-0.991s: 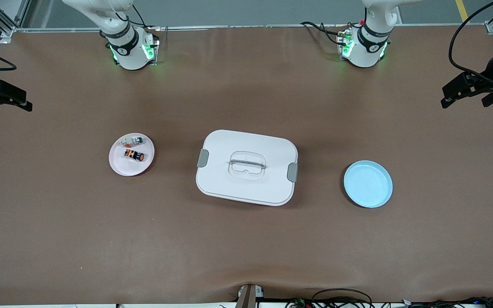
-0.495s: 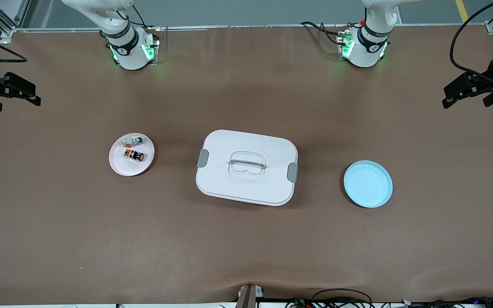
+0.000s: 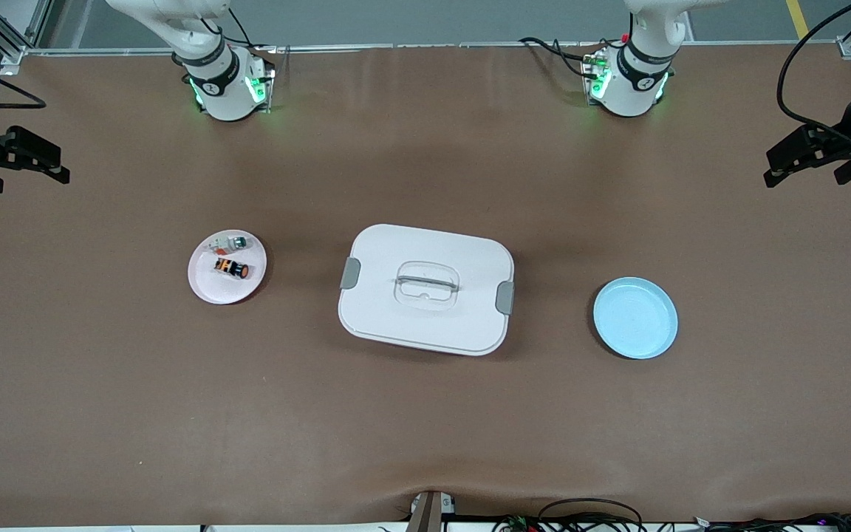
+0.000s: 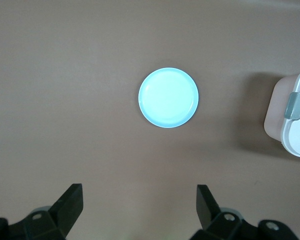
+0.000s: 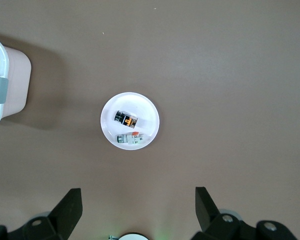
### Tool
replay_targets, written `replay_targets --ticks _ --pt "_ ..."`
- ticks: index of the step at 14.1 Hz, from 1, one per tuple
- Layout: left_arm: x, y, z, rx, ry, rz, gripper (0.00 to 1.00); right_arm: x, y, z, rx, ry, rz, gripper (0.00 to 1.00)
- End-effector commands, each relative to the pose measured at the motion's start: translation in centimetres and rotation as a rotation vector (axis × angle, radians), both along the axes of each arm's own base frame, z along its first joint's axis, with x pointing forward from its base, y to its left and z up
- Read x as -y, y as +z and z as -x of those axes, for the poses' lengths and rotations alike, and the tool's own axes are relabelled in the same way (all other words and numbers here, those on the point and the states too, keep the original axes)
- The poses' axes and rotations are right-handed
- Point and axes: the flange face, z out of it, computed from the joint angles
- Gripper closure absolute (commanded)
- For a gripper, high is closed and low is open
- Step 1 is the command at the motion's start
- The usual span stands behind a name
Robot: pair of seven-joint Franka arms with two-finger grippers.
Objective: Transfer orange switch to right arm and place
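Note:
The orange switch [image 3: 233,269] [image 5: 126,119] lies on its side on a small pink plate [image 3: 207,292] [image 5: 146,111], toward the right arm's end of the table. A whitish switch with a green face [image 3: 230,241] [image 5: 130,138] lies beside it on the same plate. My right gripper [image 3: 56,168] [image 5: 138,195] hangs open and empty, high over the right arm's end of the table and away from the plate. My left gripper [image 3: 769,170] [image 4: 140,189] hangs open and empty over the left arm's end of the table.
A white lidded box [image 3: 440,325] [image 4: 296,122] [image 5: 7,82] with grey latches and a handle stands mid-table. A light blue plate [image 3: 634,318] [image 4: 168,97] lies bare toward the left arm's end. Brown mat covers the table.
The right gripper has shifted a little inward over the table's end, then stopped. The left gripper has hardly moved. The switches and plates lie as before.

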Motion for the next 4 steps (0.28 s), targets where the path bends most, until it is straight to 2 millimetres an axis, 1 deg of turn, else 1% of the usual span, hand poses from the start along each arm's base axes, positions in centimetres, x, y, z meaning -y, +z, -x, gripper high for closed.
replay_targets --ticks 1,4 --pt "-0.16 0.59 0.05 0.001 0.002 -0.018 0.0 -0.22 0.54 0.44 0.017 -0.011 -0.017 0.0" --pt "-0.16 0.58 0.13 -0.002 0.002 -0.018 0.0 -0.05 0.59 0.45 0.011 -0.015 -0.017 0.0"
